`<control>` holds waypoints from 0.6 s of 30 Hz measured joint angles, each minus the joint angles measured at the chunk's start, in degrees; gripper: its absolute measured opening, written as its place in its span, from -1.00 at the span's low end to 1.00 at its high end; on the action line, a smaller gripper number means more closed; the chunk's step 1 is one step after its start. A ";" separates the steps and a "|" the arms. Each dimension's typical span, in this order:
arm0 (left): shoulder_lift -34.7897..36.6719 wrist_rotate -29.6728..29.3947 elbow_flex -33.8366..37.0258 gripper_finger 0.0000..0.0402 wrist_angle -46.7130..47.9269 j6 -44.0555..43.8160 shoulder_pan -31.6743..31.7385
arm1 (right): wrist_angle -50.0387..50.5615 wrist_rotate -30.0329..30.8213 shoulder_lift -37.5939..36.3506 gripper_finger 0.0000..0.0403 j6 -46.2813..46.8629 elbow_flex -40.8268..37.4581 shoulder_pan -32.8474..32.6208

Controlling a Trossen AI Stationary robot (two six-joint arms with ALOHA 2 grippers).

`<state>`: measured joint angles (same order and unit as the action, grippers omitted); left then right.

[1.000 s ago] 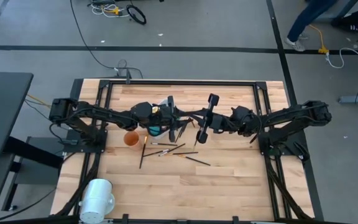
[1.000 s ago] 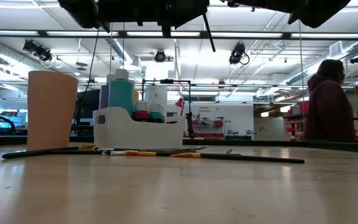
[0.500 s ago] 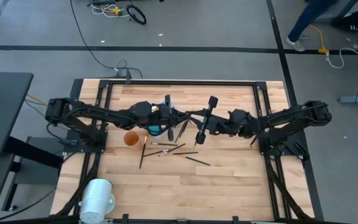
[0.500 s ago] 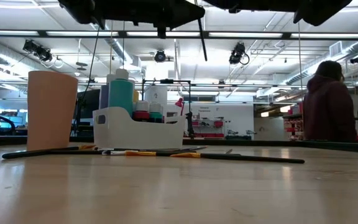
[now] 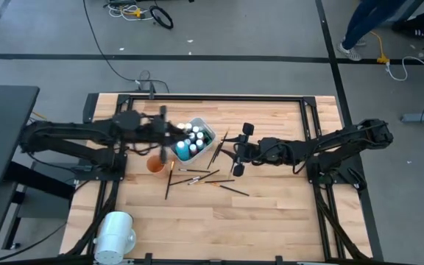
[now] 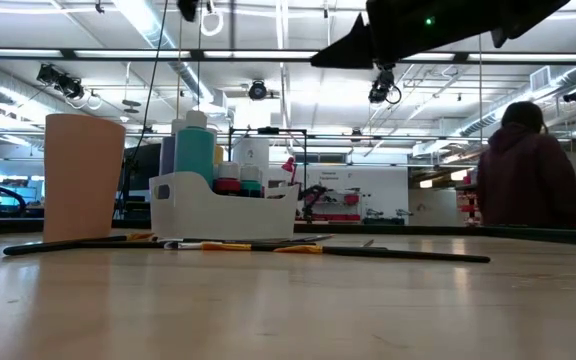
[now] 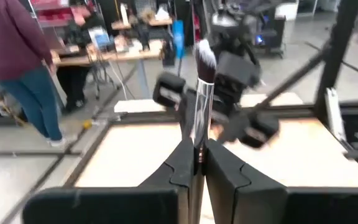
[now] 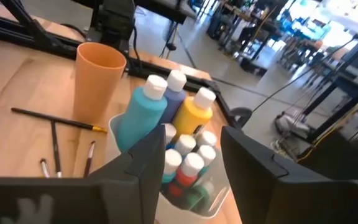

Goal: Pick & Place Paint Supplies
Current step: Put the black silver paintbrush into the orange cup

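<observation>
My left gripper is shut on a thin brush with a silver ferrule and dark bristles. It hovers over the table's left half. My right gripper is open and hovers right of the white tub, pointing at it and touching nothing. In the tub stand white-capped paint bottles. Several more brushes lie flat on the wood near the orange cup. My left gripper pinches the brush's handle just below the silver ferrule between its two fingertips. The fingers come nearly level from the table's left side. The bristle end sticks out beyond the fingertips, and the brush is lifted clear of the table.
A large white cylinder lies at the near left corner. The orange cup stands left of the tub. Black frame rails run along the table's edges. A person stands beyond the table.
My left gripper has drawn back toward the table's left edge and risen, carrying the brush away from my right gripper at the table's middle. My right gripper has sunk a little and tipped toward level. The tub, hidden under both grippers before, now shows.
</observation>
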<state>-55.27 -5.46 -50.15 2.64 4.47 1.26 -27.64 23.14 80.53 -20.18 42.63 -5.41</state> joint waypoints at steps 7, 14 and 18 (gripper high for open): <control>12.56 -2.30 3.56 -0.88 10.38 -4.67 -1.67 | 0.42 -0.06 0.00 -0.19 1.72 0.00 0.00; 23.26 -5.17 16.80 -0.86 10.47 -8.76 -3.45 | 0.39 -0.07 -0.02 -0.19 1.54 0.00 0.00; 28.05 -1.61 20.87 -0.86 11.20 -11.44 -3.57 | 0.44 -0.07 -0.02 -0.19 1.52 0.00 0.00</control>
<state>-27.21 -7.07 -29.28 13.85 -6.97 -2.31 -27.20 23.07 80.52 -18.65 42.63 -5.41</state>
